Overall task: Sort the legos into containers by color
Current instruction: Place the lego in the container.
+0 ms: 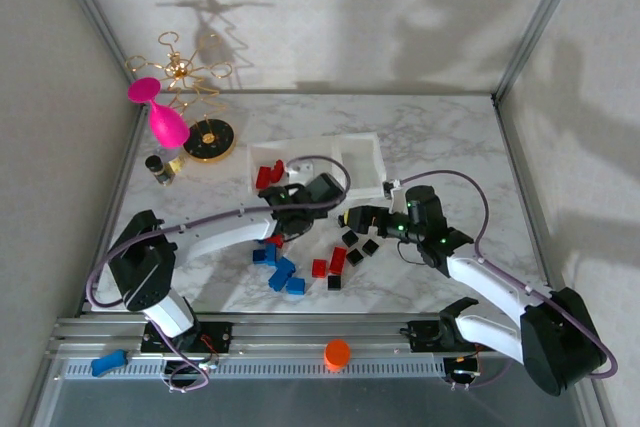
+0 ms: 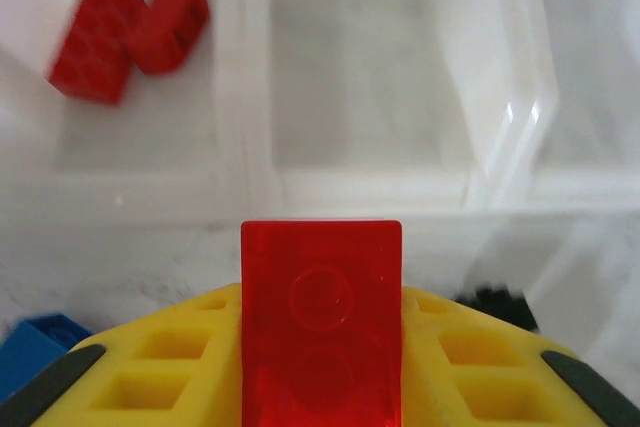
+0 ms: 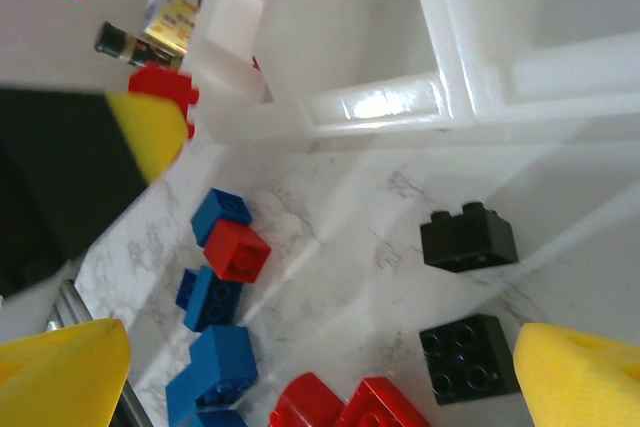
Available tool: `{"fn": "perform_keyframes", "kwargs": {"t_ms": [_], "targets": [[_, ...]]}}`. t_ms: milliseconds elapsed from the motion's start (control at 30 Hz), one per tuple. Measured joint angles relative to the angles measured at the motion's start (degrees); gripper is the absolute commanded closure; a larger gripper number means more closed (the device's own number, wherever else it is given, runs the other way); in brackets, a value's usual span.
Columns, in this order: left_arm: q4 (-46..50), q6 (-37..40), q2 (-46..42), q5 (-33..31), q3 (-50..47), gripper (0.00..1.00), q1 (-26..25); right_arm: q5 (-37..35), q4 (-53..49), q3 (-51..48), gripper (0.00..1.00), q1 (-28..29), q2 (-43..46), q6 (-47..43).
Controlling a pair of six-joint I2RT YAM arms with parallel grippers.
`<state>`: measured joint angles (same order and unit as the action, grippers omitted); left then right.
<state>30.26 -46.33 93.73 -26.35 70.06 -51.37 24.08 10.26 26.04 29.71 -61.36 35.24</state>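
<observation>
My left gripper (image 1: 288,213) is shut on a red lego (image 2: 320,287), just short of the near wall of the containers (image 2: 370,187). That clear, white-rimmed row (image 1: 368,147) has two red legos (image 1: 268,175) in its left bin; the middle bin looks bare. My right gripper (image 1: 352,217) stands open above the loose pile, with nothing between its yellow fingers (image 3: 585,377). Below it lie two black legos (image 3: 468,237), several blue legos (image 3: 215,297) and red legos (image 3: 237,250). From above, blue legos (image 1: 280,272), red legos (image 1: 338,259) and black legos (image 1: 355,247) are scattered in front of the bins.
A pink goblet (image 1: 165,117), a gold wire stand on a round black-and-gold base (image 1: 210,139) and a small bottle (image 1: 160,169) stand at the back left. An orange cap (image 1: 337,352) and a blue piece (image 1: 108,362) sit on the front rail.
</observation>
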Motion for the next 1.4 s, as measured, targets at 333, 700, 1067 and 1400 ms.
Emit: {"fn": "perform_keyframes", "kwargs": {"t_ms": [333, 700, 1067, 1400], "targets": [[-1.0, 4.3, 7.5, -0.6, 6.8, 0.7, 12.3, -0.5, 2.4, 2.5, 0.01, 0.5, -3.9, 1.7], [-1.7, 7.2, 17.8, 1.0, 11.9, 0.58, 19.5, -0.7, 2.3, 3.6, 0.01, 0.6, -6.9, 1.8], [-1.1, 8.1, 13.8, 1.4, 11.9, 0.46, 19.1, -2.8, 0.3, 6.1, 0.01, 0.6, -5.2, 1.2], [-1.6, 5.4, -5.1, 1.9, -0.4, 0.44, 11.0, -4.6, -6.3, 6.1, 0.01, 0.6, 0.2, -1.1]]}}
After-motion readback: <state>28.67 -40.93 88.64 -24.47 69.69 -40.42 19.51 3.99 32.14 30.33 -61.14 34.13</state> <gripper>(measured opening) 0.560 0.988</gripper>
